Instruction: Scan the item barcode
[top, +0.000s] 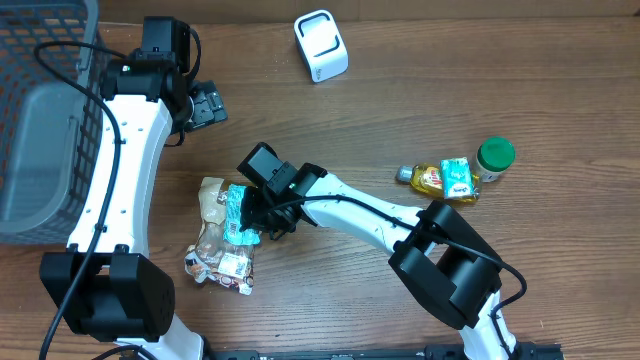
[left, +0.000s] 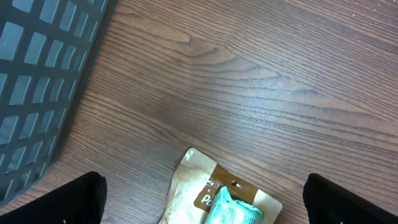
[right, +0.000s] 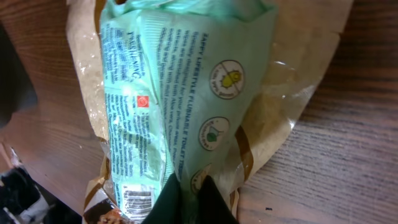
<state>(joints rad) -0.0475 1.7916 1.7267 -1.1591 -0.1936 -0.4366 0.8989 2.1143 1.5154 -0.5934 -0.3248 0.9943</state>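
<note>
Right wrist: right hand (right: 189, 202) pinches the mint wipes packet (right: 174, 93) (barcode (right: 138, 200) alongside).

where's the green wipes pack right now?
Overhead view, left of centre: the green wipes pack lies on the brown pouch, with the right gripper shut on its edge, well left of the green-lidded jar.

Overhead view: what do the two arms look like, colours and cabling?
The left arm and right arm have white link shells with black joint housings and black bases. Thin black cables loop along each. The left gripper and right gripper are black.
</note>
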